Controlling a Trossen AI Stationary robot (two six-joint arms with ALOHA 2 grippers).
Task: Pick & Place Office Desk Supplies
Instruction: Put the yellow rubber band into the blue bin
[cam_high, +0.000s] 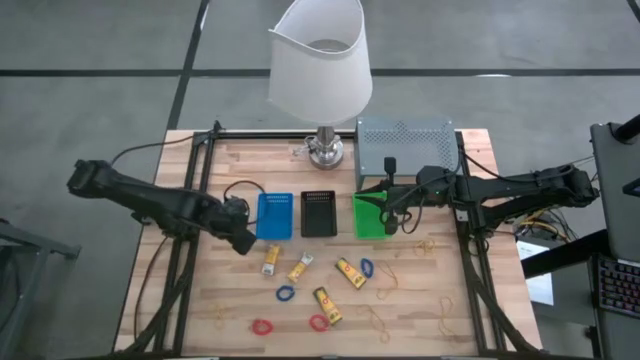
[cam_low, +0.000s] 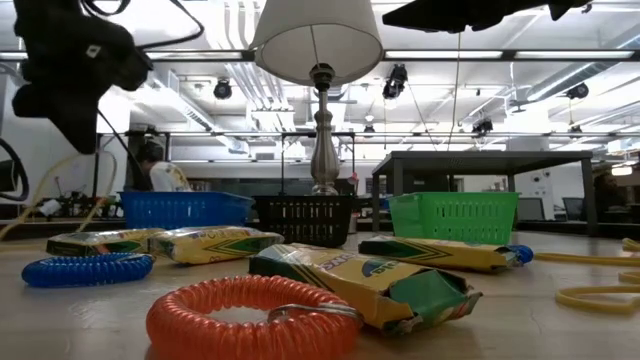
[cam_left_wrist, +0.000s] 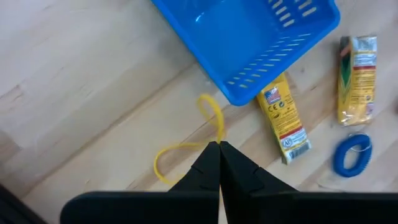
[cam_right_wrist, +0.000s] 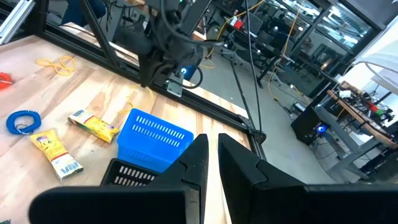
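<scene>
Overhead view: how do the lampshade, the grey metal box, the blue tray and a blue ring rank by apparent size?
1. Lampshade, though it sits nearer the camera.
2. Grey metal box.
3. Blue tray.
4. Blue ring.

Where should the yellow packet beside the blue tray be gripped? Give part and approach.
Grip the yellow packet across its narrow width, toward the end away from the blue tray, coming straight down. It lies flat, and its other end sits at the tray's edge.
</scene>
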